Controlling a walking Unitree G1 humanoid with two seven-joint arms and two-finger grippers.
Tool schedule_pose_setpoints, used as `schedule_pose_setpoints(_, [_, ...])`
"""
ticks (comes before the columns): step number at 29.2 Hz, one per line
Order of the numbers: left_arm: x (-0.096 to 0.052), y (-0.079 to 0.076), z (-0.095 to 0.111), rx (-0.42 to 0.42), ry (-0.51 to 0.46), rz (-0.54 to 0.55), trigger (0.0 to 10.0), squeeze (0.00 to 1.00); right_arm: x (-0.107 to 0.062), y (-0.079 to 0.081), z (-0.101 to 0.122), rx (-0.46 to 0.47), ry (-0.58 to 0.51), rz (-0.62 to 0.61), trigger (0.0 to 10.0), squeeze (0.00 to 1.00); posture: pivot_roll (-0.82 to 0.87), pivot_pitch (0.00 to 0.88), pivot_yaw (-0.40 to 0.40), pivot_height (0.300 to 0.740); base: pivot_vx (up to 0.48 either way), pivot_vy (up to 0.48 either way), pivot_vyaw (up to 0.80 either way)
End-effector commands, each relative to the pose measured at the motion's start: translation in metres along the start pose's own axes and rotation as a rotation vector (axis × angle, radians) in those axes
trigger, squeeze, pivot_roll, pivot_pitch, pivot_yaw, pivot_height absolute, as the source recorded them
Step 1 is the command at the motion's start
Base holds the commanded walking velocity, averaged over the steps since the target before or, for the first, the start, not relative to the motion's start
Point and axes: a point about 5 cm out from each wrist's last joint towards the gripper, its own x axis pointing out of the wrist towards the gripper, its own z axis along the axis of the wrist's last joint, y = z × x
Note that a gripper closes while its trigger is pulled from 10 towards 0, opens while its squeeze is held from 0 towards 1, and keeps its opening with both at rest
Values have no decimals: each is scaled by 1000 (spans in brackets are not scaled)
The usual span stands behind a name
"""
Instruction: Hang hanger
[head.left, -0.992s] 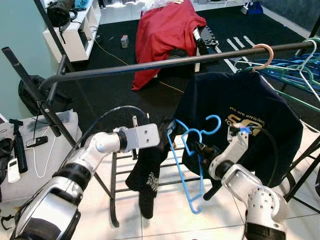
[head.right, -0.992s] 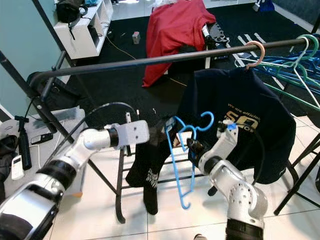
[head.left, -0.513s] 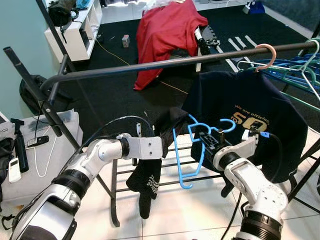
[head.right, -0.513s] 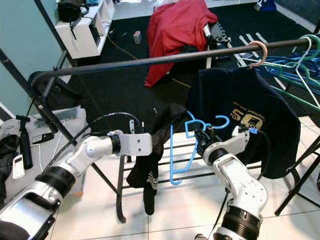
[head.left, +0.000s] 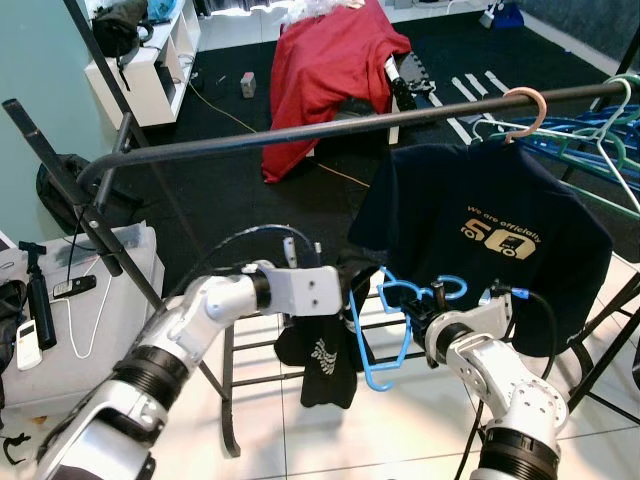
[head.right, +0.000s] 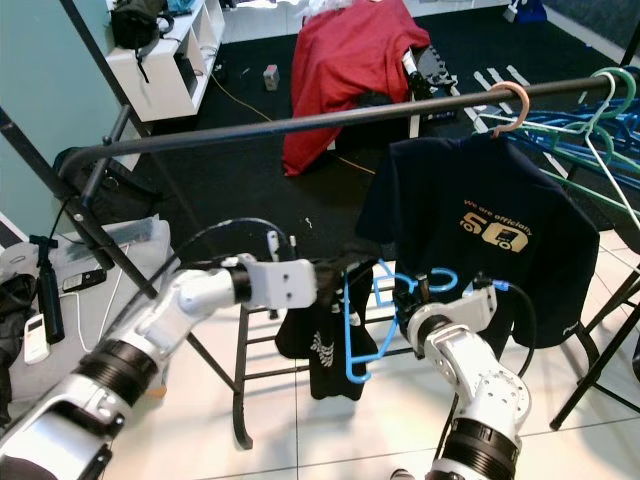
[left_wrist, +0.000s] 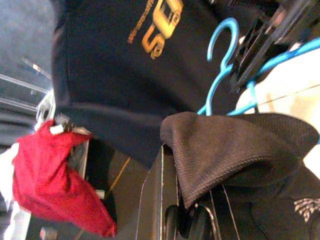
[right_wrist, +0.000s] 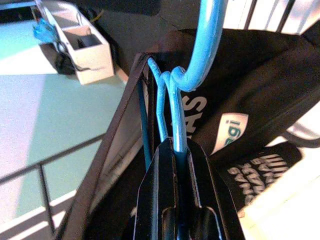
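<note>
Head views: the blue hanger is not on the rail yet. It sits low, well below the rail, in front of the lower frame of the rack, with its hook curling toward the right arm. The right gripper is clenched on one shoulder of the hanger, beside the neck. The left gripper holds a dark garment, which hangs from it beside the hanger's left shoulder. A navy shirt already hangs from a pink hook near the rail's right end, next to a bunch of bare hangers. A red cloth is draped over something beyond.

Left wrist view: the garment folds over the black fingers, which appear closed on it. The hanger's hook and the right gripper's fingers lie just past it, with the navy shirt behind.

Right wrist view: the two fingers are pinched tight on one smooth shoulder bar just past the neck, with the garment behind.

Judgement: the task is at an early to middle stage. The hanger is grasped, but the garment does not look threaded onto it. Dressing the hanger, lifting it and hooking it over the open stretch of rail all remain.
</note>
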Motion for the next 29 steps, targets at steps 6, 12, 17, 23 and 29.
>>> schedule_pose_setpoints(6, [2, -2, 22, 63, -96, -23, 10000, 0, 20, 13, -61, 277, 142, 47, 0, 0, -61, 114, 90, 740, 0, 0, 0])
schedule_pose_setpoints(12, [-7, -29, 13, -13, -22, -212, 10000, 0, 25, 16, -33, 346, -23, 35, 0, 0, -64, 117, 92, 740, 0, 0, 0])
schedule_pose_setpoints(17, [-15, -37, 10, -9, 12, -263, 10000, 0, 24, 33, -2, 241, -132, 77, 0, 0, -65, 118, 91, 740, 0, 0, 0])
schedule_pose_setpoints(23, [-17, -36, 15, -25, 10, -223, 10000, 0, 27, 37, 21, 78, -244, -18, 0, 0, -65, 120, 83, 740, 0, 0, 0])
schedule_pose_setpoints(29, [-18, -23, 19, -88, 11, -112, 10000, 0, 33, 19, 35, 14, -306, -165, 0, 0, -58, 121, 73, 740, 0, 0, 0])
